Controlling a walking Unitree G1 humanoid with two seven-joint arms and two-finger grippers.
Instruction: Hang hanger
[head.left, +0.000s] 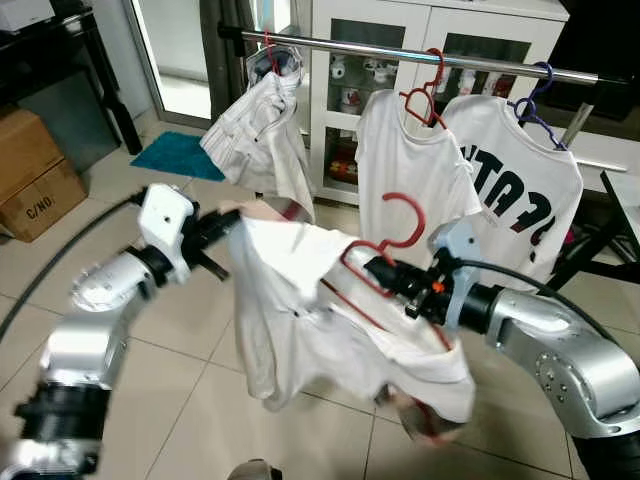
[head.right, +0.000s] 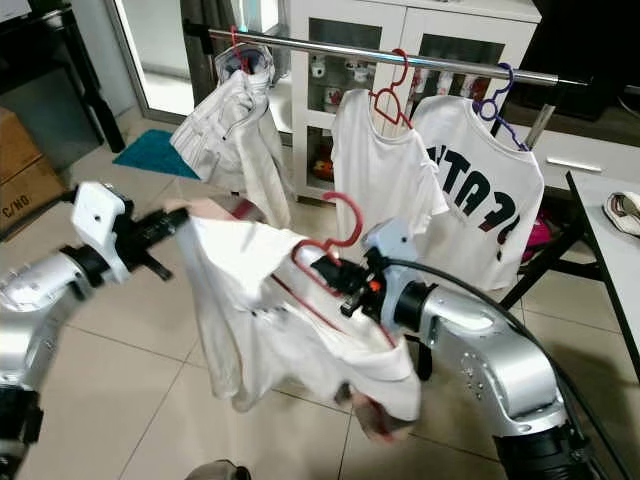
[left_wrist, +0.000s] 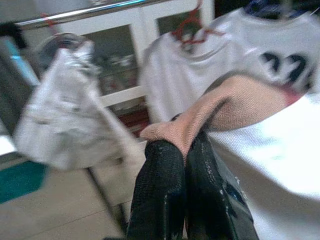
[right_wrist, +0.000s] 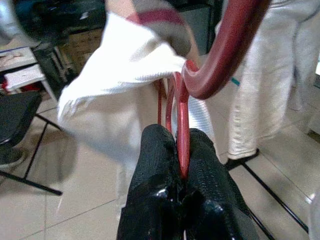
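A red hanger (head.left: 392, 238) carries a white shirt (head.left: 300, 310) with pink and striped trim, held in the air below the steel rail (head.left: 400, 52). My right gripper (head.left: 375, 268) is shut on the hanger's neck just under the hook; in the right wrist view the red wire (right_wrist: 183, 125) runs between the fingers (right_wrist: 150, 175). My left gripper (head.left: 228, 224) is shut on the shirt's pink sleeve (left_wrist: 200, 120), stretching the cloth out to the left.
On the rail hang light trousers (head.left: 262, 135) on a red hanger, a white shirt (head.left: 412, 170) on a red hanger and a printed white shirt (head.left: 520, 190) on a purple one. A white cabinet (head.left: 400, 40) stands behind. Cardboard box (head.left: 35, 175) far left.
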